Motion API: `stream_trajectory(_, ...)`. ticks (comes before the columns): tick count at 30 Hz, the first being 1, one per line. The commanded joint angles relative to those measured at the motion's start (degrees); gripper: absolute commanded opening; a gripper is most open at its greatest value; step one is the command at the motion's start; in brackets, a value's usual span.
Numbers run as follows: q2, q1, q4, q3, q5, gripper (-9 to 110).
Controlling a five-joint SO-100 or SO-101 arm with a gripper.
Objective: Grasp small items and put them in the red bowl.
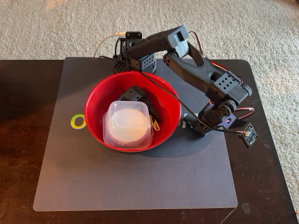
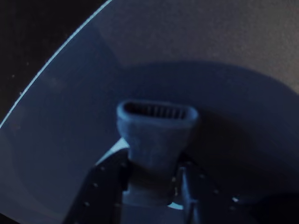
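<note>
Grey mat point(image 1: 131, 186) on worktop; red bowl point(image 1: 93, 100) already holding clear tub point(image 1: 127, 123), black bracket point(image 1: 132, 94), yellow clip point(image 1: 154, 125); claw point(image 1: 198, 127) parked beside, apparently closed, holding grey item; gathering seems incomplete, that item still outside.

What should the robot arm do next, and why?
Probably lift the held grey item and put it in the red bowl. The red bowl already holds the clear tub, the black bracket and the yellow clip, and no other small items show on the grey mat. The gripper sits low on the mat beside the bowl, its fingers apparently holding a grey item.
</note>
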Motion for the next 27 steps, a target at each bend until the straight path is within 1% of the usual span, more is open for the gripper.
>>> stream_trajectory(1, -0.6, 4.8, -0.3, -9.9, -3.3, 2)
stream_trajectory(4, -0.2, 6.4, -0.3, -15.9, -4.7, 1)
stream_trajectory(6, -2.4, 7.3, -0.3, -25.0, -8.9, 1)
stream_trajectory(13, -9.8, 11.1, -0.4, -49.4, -16.8, 0)
stream_trajectory(19, -4.5, 14.2, -0.4, -58.2, -20.5, 0)
stream_trajectory(23, 3.8, 17.7, -0.2, -58.4, -24.5, 0)
stream_trajectory(27, 11.0, 24.2, 0.0, -56.3, -29.3, 0)
